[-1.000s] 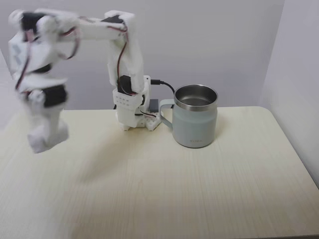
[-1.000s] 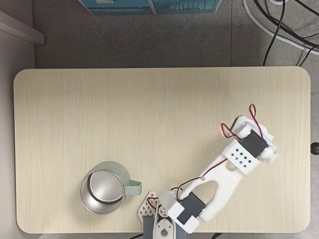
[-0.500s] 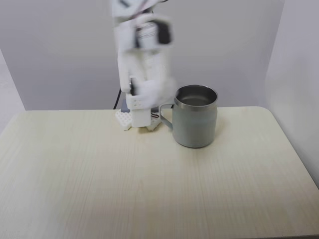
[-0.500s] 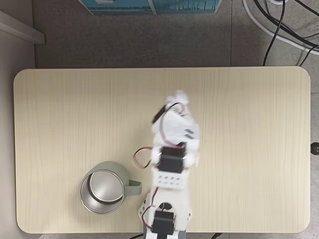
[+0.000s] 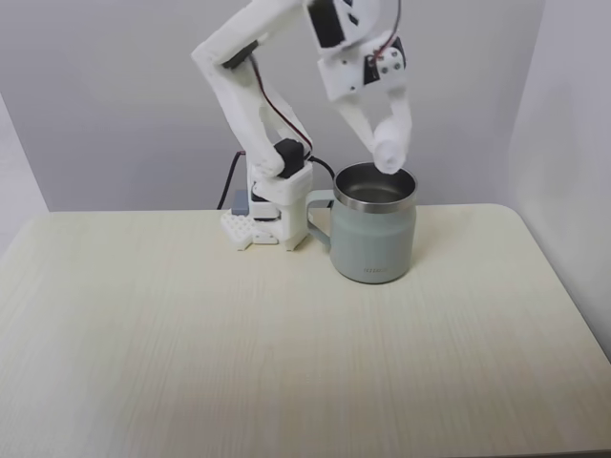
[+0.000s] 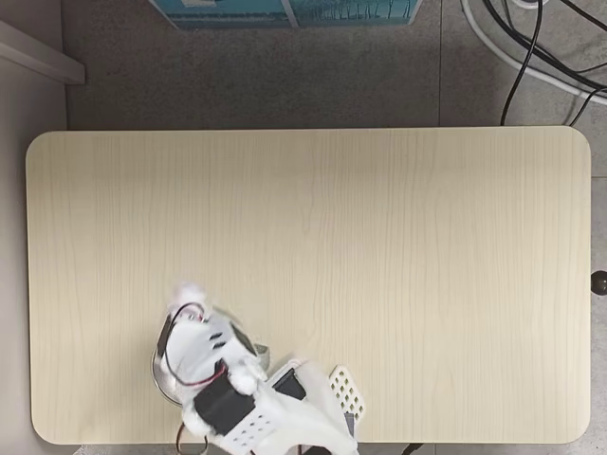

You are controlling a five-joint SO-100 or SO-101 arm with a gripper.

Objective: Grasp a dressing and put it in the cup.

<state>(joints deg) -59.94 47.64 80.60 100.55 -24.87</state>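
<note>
In the side fixed view my gripper (image 5: 387, 145) hangs just above the mouth of the cup (image 5: 374, 234), shut on the dressing (image 5: 389, 155), a small white roll held between the fingertips. The cup is a pale grey-green mug with a steel rim, and its handle points left toward the arm's base. From above, the blurred gripper (image 6: 192, 301) and wrist cover most of the cup (image 6: 157, 368), of which a strip of rim on the left shows. I cannot make out the dressing in that blur.
The arm's base (image 5: 272, 215) stands just left of the cup at the table's back edge. The pale wooden table (image 6: 379, 246) has rounded corners. Cables (image 6: 531, 47) and a blue box (image 6: 285, 11) lie on the floor beyond its far edge.
The arm has swung from the table's left side in the side view, past its base, to above the cup, and the gripper now points down over the cup's mouth.
</note>
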